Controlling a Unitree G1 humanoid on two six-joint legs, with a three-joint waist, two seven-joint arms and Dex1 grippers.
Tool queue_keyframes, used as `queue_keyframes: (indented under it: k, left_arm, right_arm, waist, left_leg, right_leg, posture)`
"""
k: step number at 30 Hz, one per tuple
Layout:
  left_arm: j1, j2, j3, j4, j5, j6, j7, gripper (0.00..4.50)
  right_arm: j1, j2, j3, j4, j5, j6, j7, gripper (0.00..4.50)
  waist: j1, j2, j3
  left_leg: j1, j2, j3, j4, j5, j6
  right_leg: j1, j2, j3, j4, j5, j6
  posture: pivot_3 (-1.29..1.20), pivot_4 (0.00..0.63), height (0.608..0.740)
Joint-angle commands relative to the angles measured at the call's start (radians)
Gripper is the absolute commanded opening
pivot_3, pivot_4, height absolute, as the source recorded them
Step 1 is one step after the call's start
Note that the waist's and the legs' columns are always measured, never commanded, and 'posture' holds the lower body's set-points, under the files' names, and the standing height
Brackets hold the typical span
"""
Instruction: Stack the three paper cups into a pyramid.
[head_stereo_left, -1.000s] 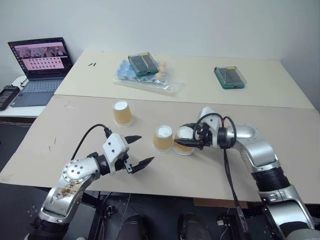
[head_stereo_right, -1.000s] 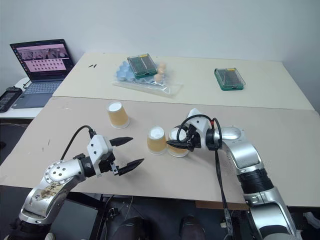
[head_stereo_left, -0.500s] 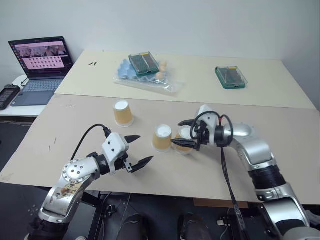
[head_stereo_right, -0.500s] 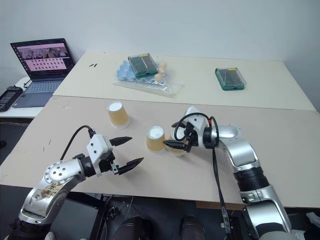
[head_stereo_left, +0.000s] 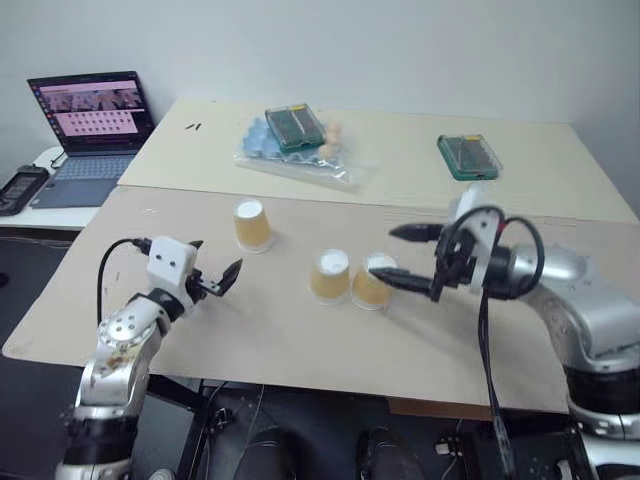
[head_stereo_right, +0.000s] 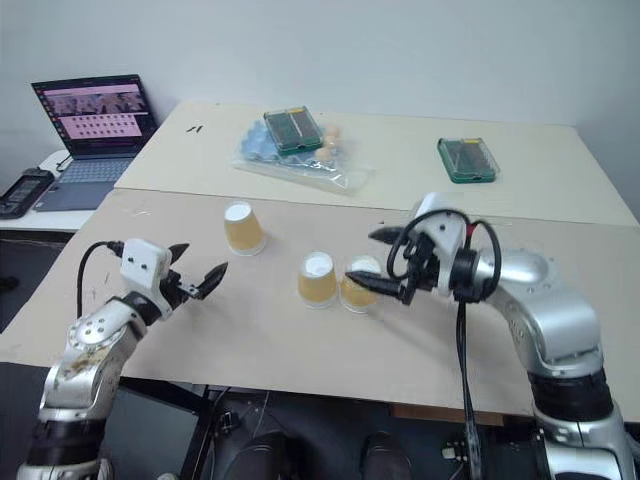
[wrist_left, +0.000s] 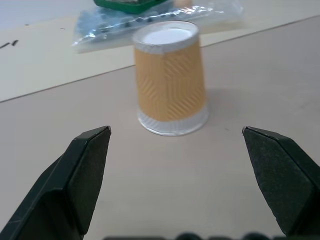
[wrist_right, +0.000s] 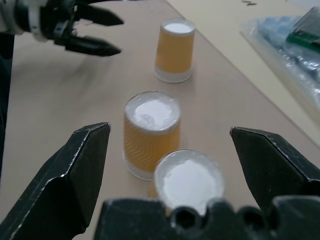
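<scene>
Two cups (head_stereo_left: 331, 275) (head_stereo_left: 371, 283) stand upside down, side by side and touching, just in front of the right gripper (head_stereo_left: 403, 256), whose fingers are spread wide with nothing between them; the third cup (wrist_left: 170, 77) stands apart, upside down, straight ahead of the left gripper (head_stereo_left: 213, 267), fingers also wide and empty.

Both arms are silver metal with black joint bands and white wrist housings. Black cables loop over each wrist. The jaws are black, tapered and pointed.
</scene>
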Motion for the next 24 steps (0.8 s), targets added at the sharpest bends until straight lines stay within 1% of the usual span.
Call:
queue_keyframes:
  k: [1, 5, 8, 13, 16, 24]
  left_arm:
    - [-0.080, -0.005, -0.029, 0.096, 0.027, -0.081, -0.034, 4.50]
    - [-0.207, -0.018, -0.077, 0.286, 0.048, -0.159, -0.107, 4.50]
    - [-0.322, -0.028, -0.108, 0.468, 0.082, -0.239, -0.141, 4.50]
    - [-0.468, -0.036, -0.109, 0.718, 0.109, -0.350, -0.173, 4.50]
    - [-0.530, -0.044, -0.108, 0.811, 0.114, -0.390, -0.198, 4.50]
    - [-0.633, -0.091, -0.103, 0.954, 0.110, -0.432, -0.243, 4.50]
  right_arm:
    - [0.007, -0.012, -0.020, -0.078, 0.026, 0.021, -0.037, 4.48]
    - [0.026, -0.015, -0.043, -0.097, 0.036, 0.039, -0.070, 4.48]
    - [0.043, -0.030, -0.064, -0.111, 0.049, 0.049, -0.084, 4.48]
    - [0.073, -0.051, -0.085, -0.142, 0.076, 0.061, -0.097, 4.48]
    - [0.089, -0.057, -0.090, -0.156, 0.087, 0.065, -0.108, 4.48]
    - [0.101, -0.061, -0.084, -0.156, 0.095, 0.057, -0.132, 4.48]
  waist:
    - [0.000, 0.000, 0.000]
    - [-0.001, -0.001, 0.000]
    - [-0.001, -0.002, 0.001]
    - [-0.002, -0.003, 0.002]
    - [-0.005, -0.004, 0.002]
    - [-0.002, -0.006, 0.003]
  left_leg:
    - [0.000, 0.000, 0.000, 0.000, 0.000, 0.000]
    - [0.000, 0.000, 0.000, 0.000, 0.000, 0.000]
    - [0.000, -0.001, 0.000, 0.000, 0.000, 0.000]
    - [-0.002, -0.001, 0.000, 0.000, 0.000, 0.000]
    - [-0.002, -0.002, 0.000, 0.000, 0.000, 0.000]
    - [-0.003, -0.002, -0.001, 0.001, 0.000, 0.000]
  right_leg:
    - [0.000, 0.000, 0.000, 0.000, 0.000, 0.000]
    - [0.000, 0.000, -0.001, 0.000, 0.000, 0.000]
    - [0.000, 0.001, -0.001, 0.000, 0.000, 0.000]
    - [0.000, 0.001, -0.002, -0.001, 0.000, 0.000]
    - [-0.001, 0.001, -0.002, -0.001, 0.000, 0.001]
    - [-0.001, 0.001, -0.002, -0.001, 0.000, 0.001]
  posture:
    - [0.00, 0.150, 0.706]
    - [0.00, 0.150, 0.706]
    - [0.00, 0.150, 0.706]
    - [0.00, 0.150, 0.706]
    - [0.00, 0.150, 0.706]
    - [0.00, 0.150, 0.706]
